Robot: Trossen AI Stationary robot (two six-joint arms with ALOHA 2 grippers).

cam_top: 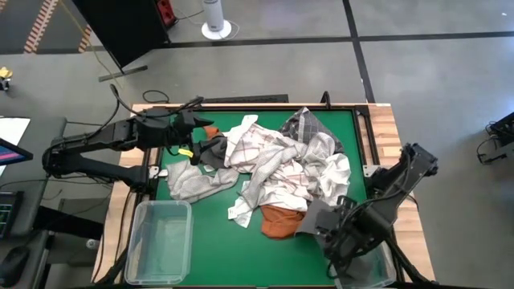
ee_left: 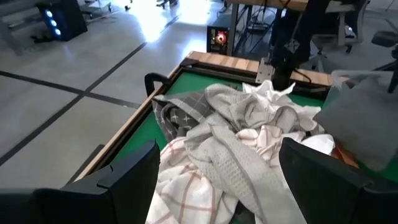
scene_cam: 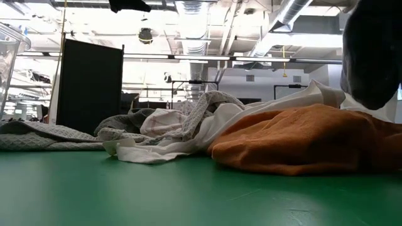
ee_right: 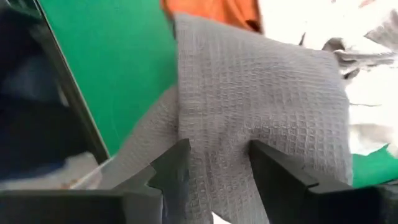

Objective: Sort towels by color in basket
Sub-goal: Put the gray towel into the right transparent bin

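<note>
Right wrist view: right gripper (ee_right: 214,171) part open over the grey waffle towel (ee_right: 261,93), probably so it can close on a fold. Just beside the heap, the rust orange towel (cam_top: 283,220). The heap (cam_top: 281,164) itself: checked, white and grey cloths tangled mid-mat. Beyond it, left gripper (cam_top: 195,128) hovers spread wide, empty. The clear bin (cam_top: 138,249) near the heap looks empty.

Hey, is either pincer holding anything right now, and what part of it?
The right pincer is part open over a grey waffle-weave towel, not yet gripping it. The left pincer stands open above the towel pile, holding nothing.
</note>
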